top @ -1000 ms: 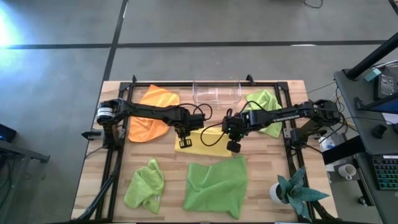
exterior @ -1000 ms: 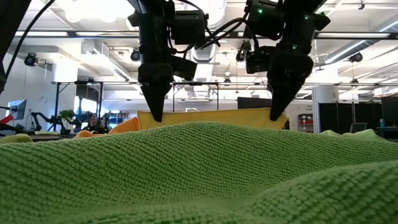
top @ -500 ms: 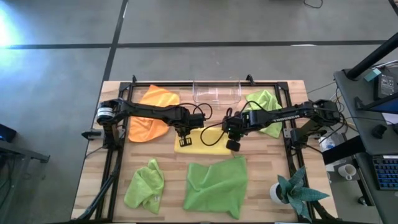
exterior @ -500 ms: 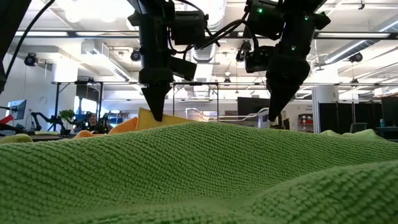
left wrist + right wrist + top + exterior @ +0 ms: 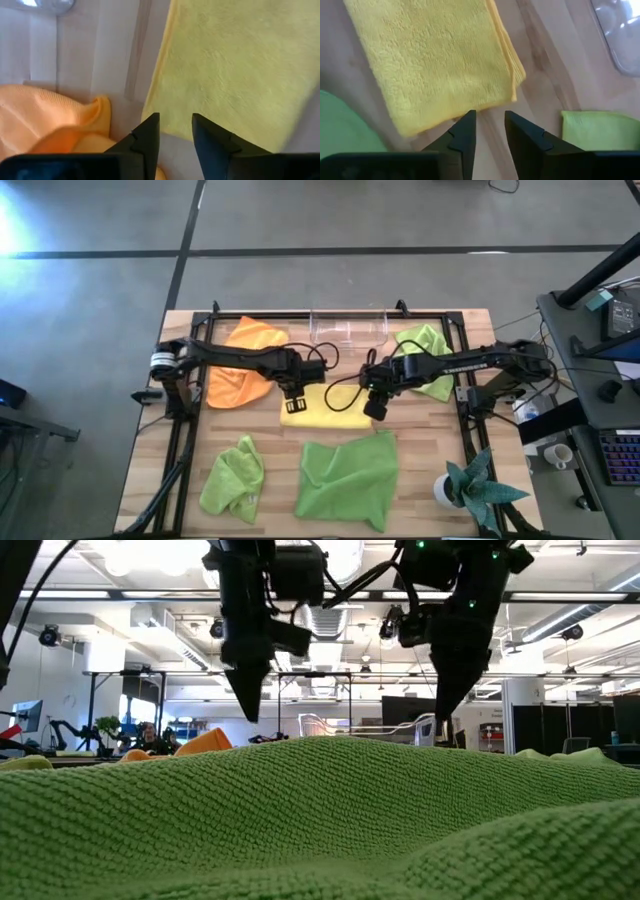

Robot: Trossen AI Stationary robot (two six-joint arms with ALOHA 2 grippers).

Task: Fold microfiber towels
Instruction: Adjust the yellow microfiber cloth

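High view: yellow towel [image 5: 325,407] folded flat, long axis spanning left gripper [image 5: 294,391] and right gripper [image 5: 376,402], both parted, empty.

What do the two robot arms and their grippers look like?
Both arms are black, made of slim jointed links. Black cables loop near each wrist. The right arm bears white lettering; the left arm has a silver cylinder at its base. Each gripper, left and right, has two dark, tapered fingers.
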